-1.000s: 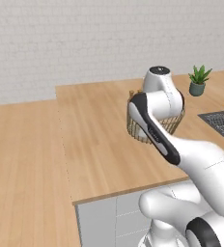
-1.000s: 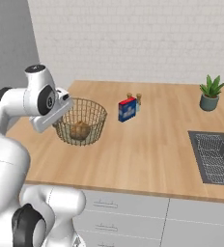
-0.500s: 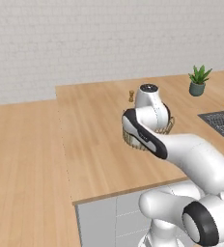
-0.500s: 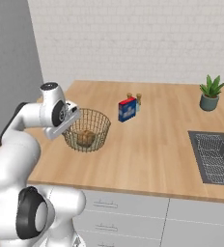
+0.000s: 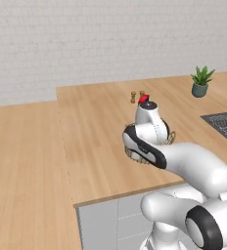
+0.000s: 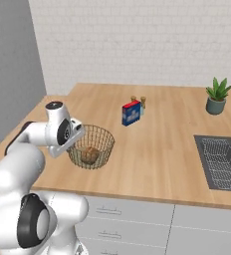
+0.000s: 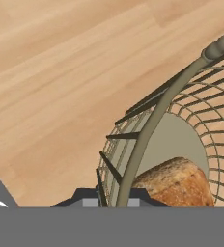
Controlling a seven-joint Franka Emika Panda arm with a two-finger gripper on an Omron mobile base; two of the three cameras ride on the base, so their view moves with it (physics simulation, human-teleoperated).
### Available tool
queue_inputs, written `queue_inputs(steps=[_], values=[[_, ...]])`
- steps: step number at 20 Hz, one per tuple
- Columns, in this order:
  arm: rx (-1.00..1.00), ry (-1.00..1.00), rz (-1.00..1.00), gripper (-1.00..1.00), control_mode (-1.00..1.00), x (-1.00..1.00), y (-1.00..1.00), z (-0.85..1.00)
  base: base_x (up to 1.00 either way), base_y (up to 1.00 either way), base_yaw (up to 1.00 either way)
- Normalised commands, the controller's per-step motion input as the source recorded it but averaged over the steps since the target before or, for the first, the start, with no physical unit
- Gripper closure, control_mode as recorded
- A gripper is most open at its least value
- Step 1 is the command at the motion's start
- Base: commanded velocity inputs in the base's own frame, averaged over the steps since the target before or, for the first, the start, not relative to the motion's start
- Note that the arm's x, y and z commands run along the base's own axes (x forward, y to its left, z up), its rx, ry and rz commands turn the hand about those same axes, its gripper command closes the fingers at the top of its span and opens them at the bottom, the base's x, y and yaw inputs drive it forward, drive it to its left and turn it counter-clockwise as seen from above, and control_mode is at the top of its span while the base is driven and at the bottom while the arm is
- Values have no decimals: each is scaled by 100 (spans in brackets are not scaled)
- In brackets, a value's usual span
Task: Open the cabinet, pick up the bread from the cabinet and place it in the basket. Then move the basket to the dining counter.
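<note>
The wire basket (image 6: 98, 143) sits low over the front left part of the dining counter (image 6: 157, 149), its base at the wood or just above it. The bread (image 6: 89, 155) lies inside it. My gripper (image 6: 76, 135) is shut on the basket's left rim. In the hand view the rim (image 7: 147, 125) runs up from between my fingertips, with the brown bread (image 7: 179, 185) just beyond. In the left base view my arm covers most of the basket (image 5: 170, 136). A white drawer cabinet is in view below the counter.
A blue and red box (image 6: 131, 113) and two small shakers (image 6: 138, 101) stand behind the basket. A potted plant (image 6: 217, 97) is at the back right, and a dark sink (image 6: 222, 162) is set into the counter's right side. A grey wall (image 6: 13, 74) rises at the left.
The arm has folded down and carried the basket with the bread lower, toward the counter's front. The box, the plant and the sink stay put.
</note>
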Motion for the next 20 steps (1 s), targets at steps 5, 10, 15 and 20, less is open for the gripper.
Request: queue_inputs(steps=[5,10,15,20], values=[[0,12,-2,-100,-100,0,6,-30,0,0,0],[0,7,0,-100,-100,1,1,-13,0,0,0],[0,0,-1,-100,-100,0,0,-2,0,0,0],[-1,1,-8,-100,-100,0,3,11,0,0,0]])
